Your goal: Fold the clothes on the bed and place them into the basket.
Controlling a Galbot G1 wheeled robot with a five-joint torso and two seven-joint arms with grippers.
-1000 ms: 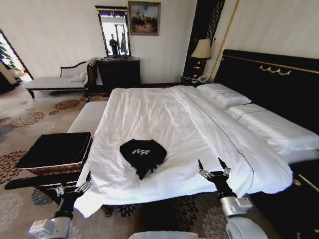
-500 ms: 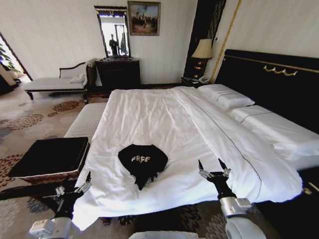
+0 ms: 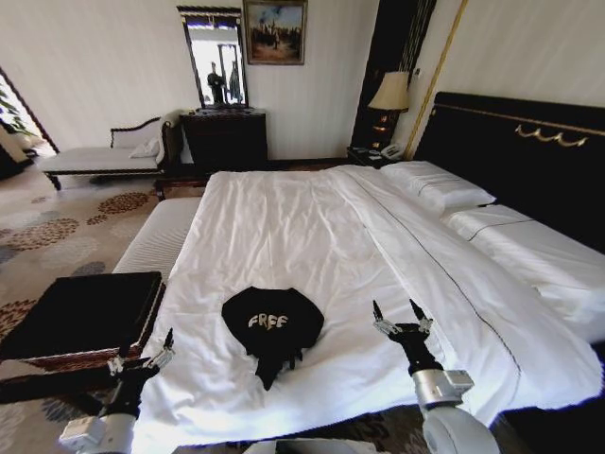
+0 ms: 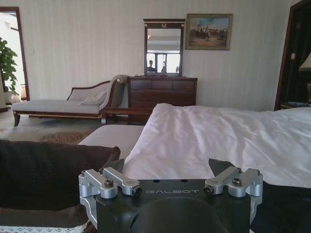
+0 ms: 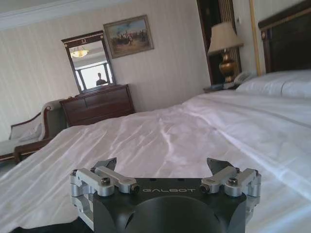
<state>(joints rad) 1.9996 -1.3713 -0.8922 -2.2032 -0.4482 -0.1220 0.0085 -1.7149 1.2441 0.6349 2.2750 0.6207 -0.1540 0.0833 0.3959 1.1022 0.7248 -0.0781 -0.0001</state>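
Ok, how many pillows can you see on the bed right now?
2: far pillow closest to the nightstand, near pillow beside it along the headboard. Others could lie beyond the frame edge.

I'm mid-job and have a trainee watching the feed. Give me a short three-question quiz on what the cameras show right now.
1. True or false: the black T-shirt is already in the basket.
2. Which gripper is nearer the basket: A) left gripper, B) right gripper?
3. Fill in: the white lettering on the T-shirt reads ____.

Key
1. False. It lies crumpled on the white duvet near the foot of the bed, between the two grippers; neither touches it.
2. A. The left gripper hangs by the bed's corner beside the basket; both grippers have open fingers and hold nothing.
3. FREE
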